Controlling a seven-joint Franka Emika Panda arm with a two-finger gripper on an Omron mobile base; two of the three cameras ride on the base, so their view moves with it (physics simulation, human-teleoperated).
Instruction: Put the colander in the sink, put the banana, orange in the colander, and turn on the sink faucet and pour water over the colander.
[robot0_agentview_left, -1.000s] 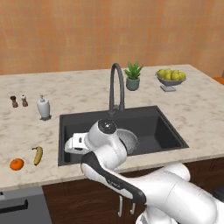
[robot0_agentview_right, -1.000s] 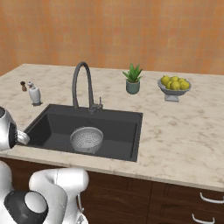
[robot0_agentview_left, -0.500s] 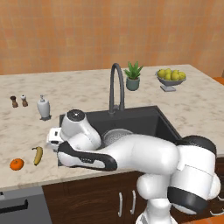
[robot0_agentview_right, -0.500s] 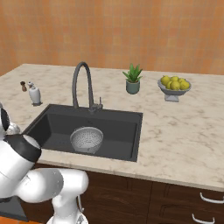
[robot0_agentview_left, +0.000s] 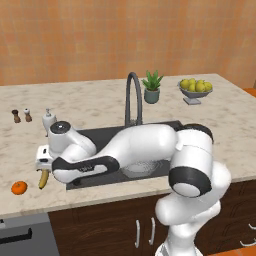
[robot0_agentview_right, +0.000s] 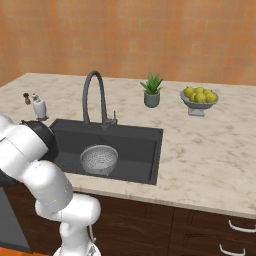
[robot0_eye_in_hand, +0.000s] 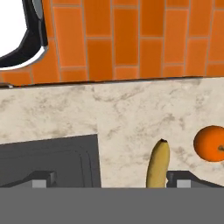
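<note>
Colander sits in the sink, near the basin's middle: first step done. Banana lies on the tabletop at the sink's 9 o'clock, orange just beyond it, neither yet moved. Gripper hangs over the banana, jaws apart, one tip beside the fruit, nothing held. Faucet shows no water. Left, as I judge: both fruits, then water.
</note>
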